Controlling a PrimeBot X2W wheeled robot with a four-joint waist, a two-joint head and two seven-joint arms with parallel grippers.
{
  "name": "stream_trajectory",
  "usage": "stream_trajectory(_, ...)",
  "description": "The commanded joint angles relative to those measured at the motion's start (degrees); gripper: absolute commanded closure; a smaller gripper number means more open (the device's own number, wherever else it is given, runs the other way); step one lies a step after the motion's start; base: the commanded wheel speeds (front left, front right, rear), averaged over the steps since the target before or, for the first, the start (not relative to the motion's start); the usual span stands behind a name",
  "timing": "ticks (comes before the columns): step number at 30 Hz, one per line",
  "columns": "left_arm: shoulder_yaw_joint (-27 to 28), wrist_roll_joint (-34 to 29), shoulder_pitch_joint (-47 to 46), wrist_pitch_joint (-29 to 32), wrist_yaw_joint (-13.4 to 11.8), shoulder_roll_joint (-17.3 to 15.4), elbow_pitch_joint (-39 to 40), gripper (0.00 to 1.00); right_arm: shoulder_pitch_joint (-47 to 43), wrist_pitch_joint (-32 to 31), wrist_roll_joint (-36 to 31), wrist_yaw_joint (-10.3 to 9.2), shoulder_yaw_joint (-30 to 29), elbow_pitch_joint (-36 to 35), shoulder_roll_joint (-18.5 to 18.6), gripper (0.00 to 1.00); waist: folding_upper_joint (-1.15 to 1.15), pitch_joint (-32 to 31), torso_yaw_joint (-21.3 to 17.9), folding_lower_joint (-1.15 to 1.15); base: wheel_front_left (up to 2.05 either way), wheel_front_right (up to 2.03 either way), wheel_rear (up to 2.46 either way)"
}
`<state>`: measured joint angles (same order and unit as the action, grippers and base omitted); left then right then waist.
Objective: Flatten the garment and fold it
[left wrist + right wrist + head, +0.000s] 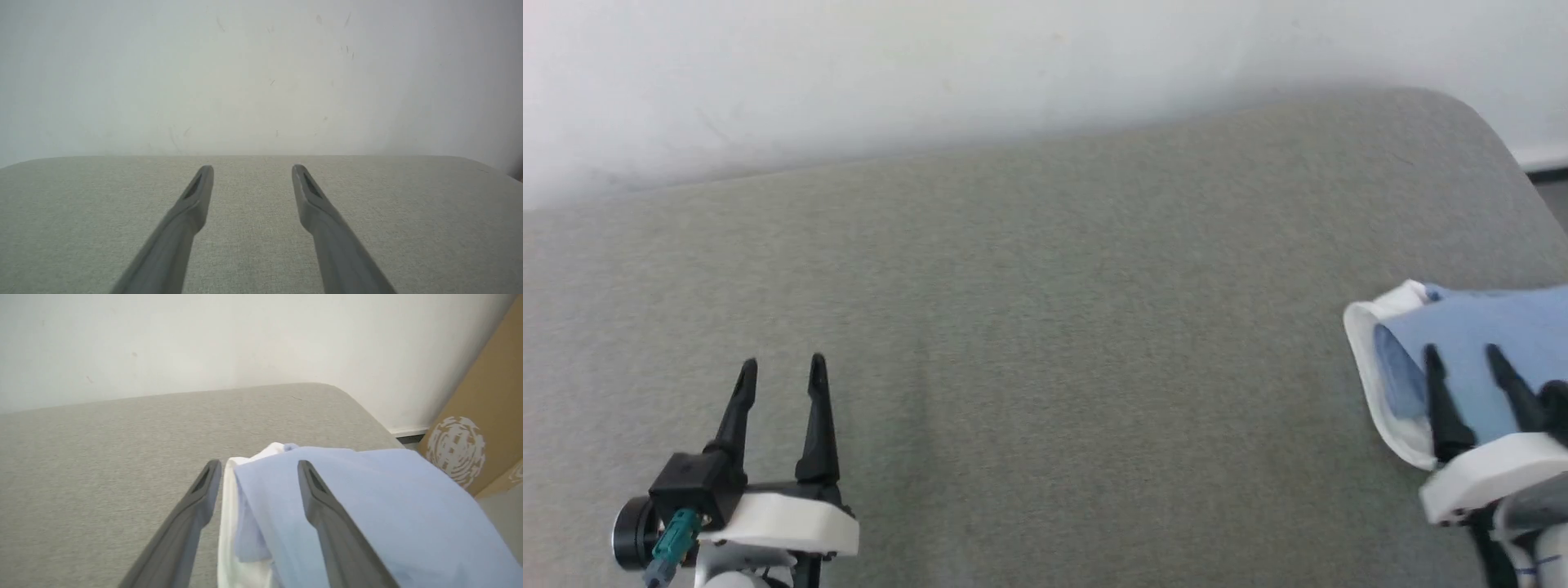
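Observation:
The garment (1486, 327) is light blue with a white trim, lying folded at the right edge of the grey cushion (1045, 327) and running out of the head view. In the right wrist view the garment (367, 506) spreads under and to the right of my fingers, its white trim (229, 522) on the left. My right gripper (1462, 355) hangs open above the garment, its jaws apart with cloth showing between them (258, 465). My left gripper (783, 365) is open over bare cushion at the lower left, the same gripper (252, 168) holding nothing.
A white wall (931, 73) rises behind the cushion's far edge. The cushion's rounded right corner (1462, 114) drops toward the floor. A brown cardboard box (486, 416) with a white round print stands to the right beyond the cushion.

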<state>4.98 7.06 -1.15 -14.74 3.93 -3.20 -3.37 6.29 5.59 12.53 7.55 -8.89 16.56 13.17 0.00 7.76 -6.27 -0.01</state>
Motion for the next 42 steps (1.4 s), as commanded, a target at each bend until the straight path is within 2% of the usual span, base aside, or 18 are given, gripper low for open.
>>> stream_trajectory(1, 0.7, -0.1, 1.17, -0.26, -0.13, -0.26, -1.36, 0.0, -1.25, -0.16, -0.52, -0.06, 1.39, -3.19, -1.93, 0.0, 0.0, -3.48, 5.38, 0.01, 0.0, 0.0, 0.0)
stream_trajectory(5, 2.26, -0.74, 2.14, -0.26, -0.38, -1.79, -2.9, 0.0, -4.05, 0.91, -2.39, -0.06, 4.46, -9.63, -5.44, 0.0, 0.0, -4.54, 8.09, 0.01, 0.0, 0.0, 0.0)
stream_trajectory(13, 3.08, -2.26, 6.39, -0.26, -0.42, -4.16, -5.17, 0.0, -9.6, 1.26, -6.04, -0.06, 7.42, -16.62, -8.23, 0.0, 0.0, -6.44, 9.4, 0.01, 0.0, 0.0, 0.0)
stream_trajectory(21, 2.16, -2.22, 7.64, -0.26, -0.13, -3.6, -5.87, 0.0, -14.51, 0.47, -6.96, -0.06, 6.4, -19.96, -9.82, 0.0, 0.0, -7.63, 8.6, 0.01, 0.0, 0.0, 0.0)
stream_trajectory(31, 0.8, -2.64, 7.07, -0.26, 0.33, -3.51, -5.23, 0.0, -15.75, 0.4, -6.95, -0.06, 6.41, -20.71, -10.25, 0.0, 0.0, -7.96, 8.17, 0.01, 0.0, 0.0, 0.0)
stream_trajectory(32, 0.81, -2.12, 7.12, 0.01, 0.08, -3.54, -5.34, 1.0, -15.14, 0.43, -6.89, -0.01, 6.34, -20.46, -10.01, 1.0, 0.0, -7.96, 8.17, 0.01, 0.0, 0.0, 0.0)
stream_trajectory(42, 0.5, -2.37, 6.8, 0.87, -0.15, -3.33, -4.92, 1.0, -14.65, 0.11, -7.22, 0.0, 6.46, -20.21, -9.98, 1.0, 0.0, -7.96, 8.06, 0.02, 0.0, 0.0, 0.0)
